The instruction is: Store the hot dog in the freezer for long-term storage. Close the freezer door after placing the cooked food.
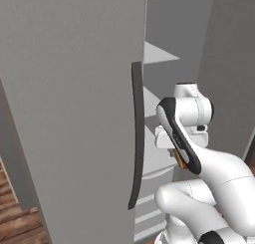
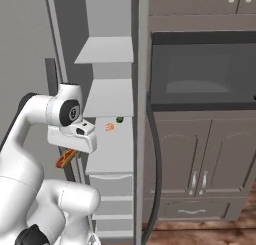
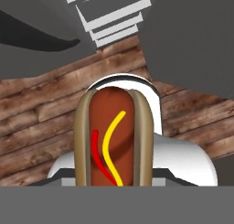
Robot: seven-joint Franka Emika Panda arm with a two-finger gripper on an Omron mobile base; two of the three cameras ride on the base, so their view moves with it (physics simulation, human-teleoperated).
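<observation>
My gripper (image 2: 69,154) is shut on the hot dog (image 2: 65,159), a red-orange sausage in a tan bun that hangs below the hand and points downward. It is held in front of the open freezer (image 2: 111,96), level with the lower white shelf and outside the compartment. In the hand view the hot dog (image 3: 113,136) sits close up with red and yellow sauce lines, over the wooden floor. The freezer door (image 1: 69,103) stands swung open to my left, its long dark handle (image 1: 137,138) just left of the arm. From the left, the hot dog (image 1: 180,161) peeks out beside the wrist.
A small dark green round item (image 2: 119,120) and a flat orange scrap (image 2: 109,127) lie on a freezer shelf. White drawers (image 2: 112,186) sit below. The right fridge door (image 2: 142,89) stands edge-on with its dark handle (image 2: 156,179). A dark microwave (image 2: 200,71) and cabinets (image 2: 200,164) are to the right.
</observation>
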